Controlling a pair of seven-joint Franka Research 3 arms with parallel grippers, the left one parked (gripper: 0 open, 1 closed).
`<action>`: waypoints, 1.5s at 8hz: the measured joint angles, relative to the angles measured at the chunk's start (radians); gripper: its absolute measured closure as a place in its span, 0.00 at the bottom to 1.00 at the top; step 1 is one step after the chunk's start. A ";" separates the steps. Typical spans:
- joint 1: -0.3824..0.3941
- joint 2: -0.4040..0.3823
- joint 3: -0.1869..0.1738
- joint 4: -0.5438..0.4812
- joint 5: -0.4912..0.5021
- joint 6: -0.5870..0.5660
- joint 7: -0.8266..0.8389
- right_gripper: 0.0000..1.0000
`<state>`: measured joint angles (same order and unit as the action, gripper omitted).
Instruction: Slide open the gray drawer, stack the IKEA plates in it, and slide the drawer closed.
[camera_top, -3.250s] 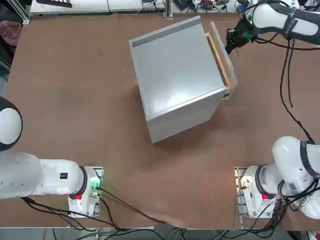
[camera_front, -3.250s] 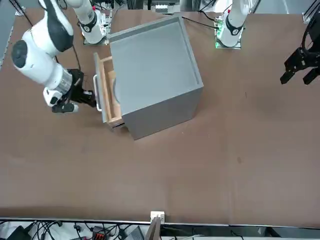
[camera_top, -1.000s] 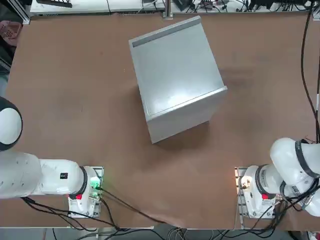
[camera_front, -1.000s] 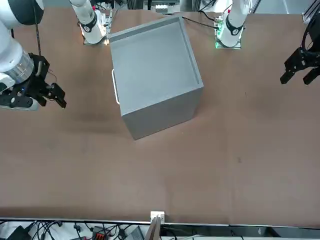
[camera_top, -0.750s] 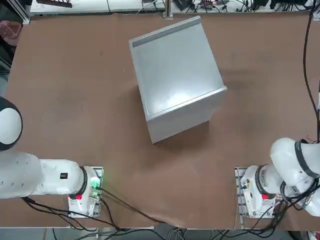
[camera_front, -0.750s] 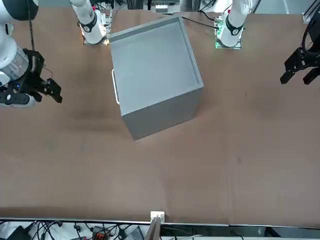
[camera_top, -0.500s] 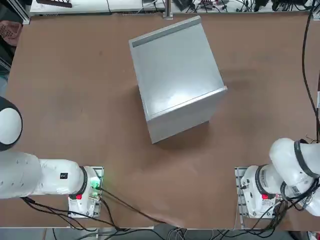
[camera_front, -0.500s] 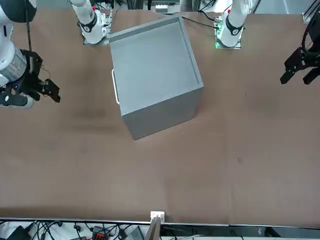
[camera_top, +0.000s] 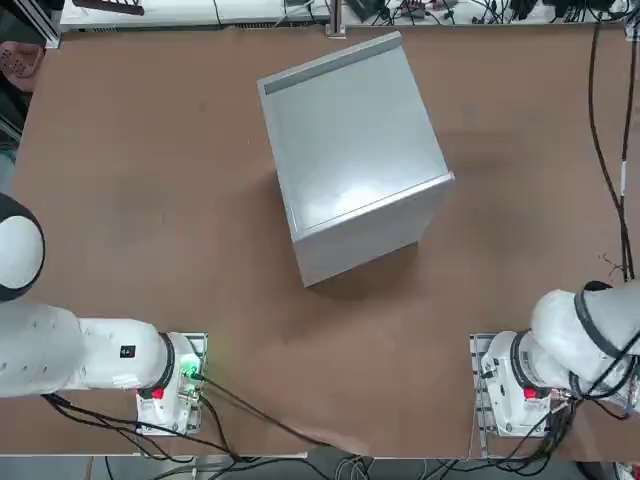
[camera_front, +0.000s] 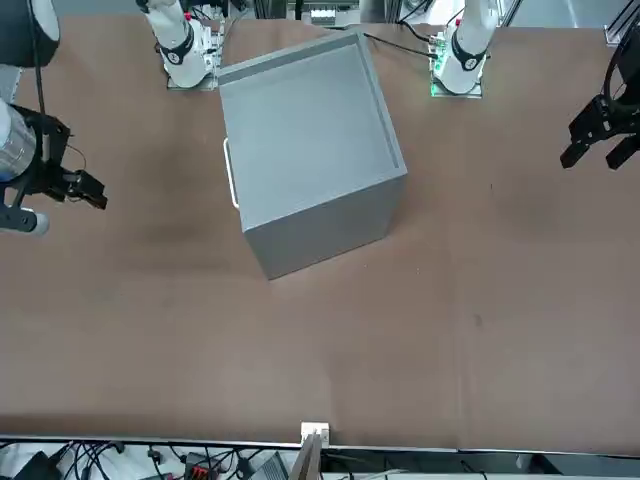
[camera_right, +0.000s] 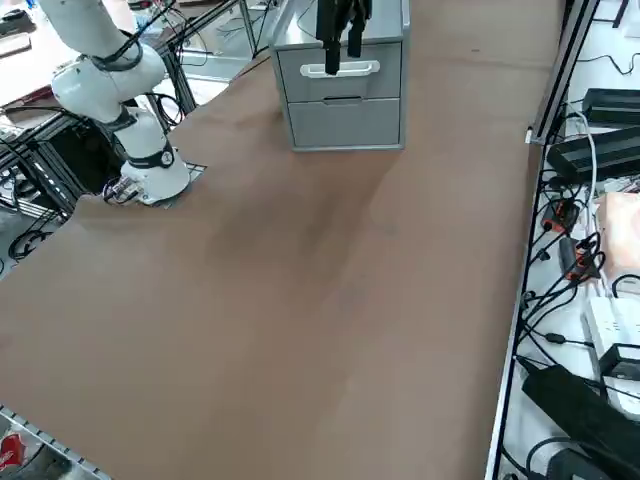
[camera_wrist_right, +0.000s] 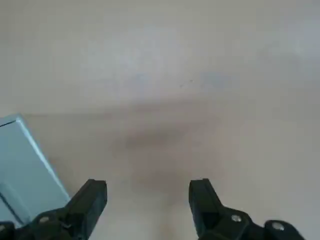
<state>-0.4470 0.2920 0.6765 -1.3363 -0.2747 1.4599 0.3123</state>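
Nothing looks left to spoil: your drawer (camera_right: 341, 68) sits shut; the right gripper (camera_front: 62, 185), jaws apart and empty, hangs well clear.

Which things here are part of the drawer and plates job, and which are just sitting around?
Part of the job:
- gray drawer, shut flush in its cabinet
- right gripper, open and empty, off to the cabinet's side
- plates: none visible

Just around:
- cables and power strips past the table edge
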 joint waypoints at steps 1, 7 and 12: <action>0.094 -0.020 -0.136 0.004 0.074 -0.001 -0.039 0.00; 0.478 -0.174 -0.648 -0.082 0.243 -0.009 -0.180 0.00; 0.494 -0.300 -0.690 -0.169 0.316 -0.009 -0.234 0.00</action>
<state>0.0466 -0.0080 -0.0131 -1.5050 0.0417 1.4505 0.0784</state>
